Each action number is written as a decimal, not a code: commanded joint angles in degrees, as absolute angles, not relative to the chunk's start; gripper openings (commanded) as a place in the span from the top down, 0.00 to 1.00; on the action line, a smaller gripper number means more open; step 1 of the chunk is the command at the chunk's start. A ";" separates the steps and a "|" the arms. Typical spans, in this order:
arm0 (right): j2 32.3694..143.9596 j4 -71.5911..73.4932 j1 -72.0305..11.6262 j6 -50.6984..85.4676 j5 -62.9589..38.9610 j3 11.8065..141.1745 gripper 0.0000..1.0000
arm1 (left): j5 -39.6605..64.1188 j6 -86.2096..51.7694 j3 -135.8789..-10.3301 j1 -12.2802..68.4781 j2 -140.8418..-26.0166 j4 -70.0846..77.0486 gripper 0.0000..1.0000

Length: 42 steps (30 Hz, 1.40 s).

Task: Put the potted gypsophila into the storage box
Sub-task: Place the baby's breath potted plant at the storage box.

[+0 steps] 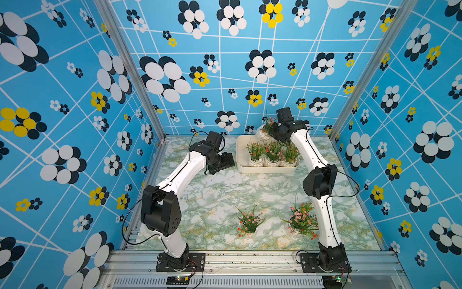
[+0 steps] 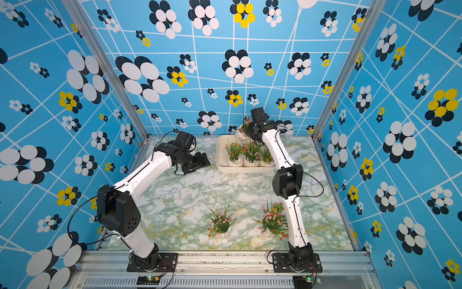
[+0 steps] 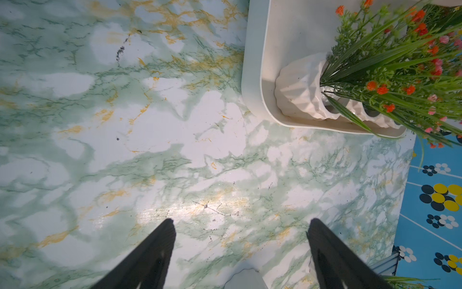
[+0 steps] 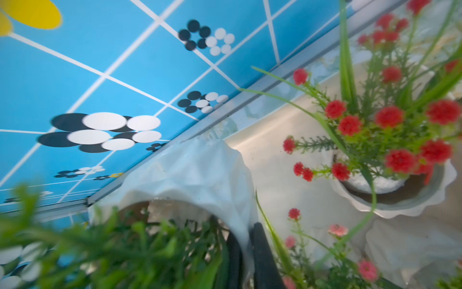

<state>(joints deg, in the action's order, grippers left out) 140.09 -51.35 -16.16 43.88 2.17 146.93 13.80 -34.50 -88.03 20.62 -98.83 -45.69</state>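
Right gripper (image 4: pixel 246 237) pinches a pot (image 4: pixel 195 170) by its rim, at the box (image 1: pixel 265 169) far end. Left gripper (image 3: pixel 242 221) spread, beside the box.

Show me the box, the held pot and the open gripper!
storage box (image 1: pixel 265 170): in a top view, front wall.
held pot (image 4: pixel 197 170): right wrist view, ribbed side.
left gripper (image 3: pixel 242 221): left wrist view, between fingertips.

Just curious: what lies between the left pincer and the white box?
Only bare marbled tabletop between the left pincer and the storage box, as the left wrist view shows.
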 commanded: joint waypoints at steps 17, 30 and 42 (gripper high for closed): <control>138.40 -56.50 -14.90 35.18 9.77 143.57 0.99 | 14.95 -35.33 -85.13 20.24 -98.00 -43.08 0.14; 141.62 -55.73 -14.94 35.73 10.42 142.89 0.98 | 14.77 -36.10 -83.69 20.29 -97.83 -42.39 0.14; 143.32 -54.60 -14.92 36.69 9.96 142.94 0.97 | 15.05 -36.16 -83.34 20.14 -98.51 -42.36 0.14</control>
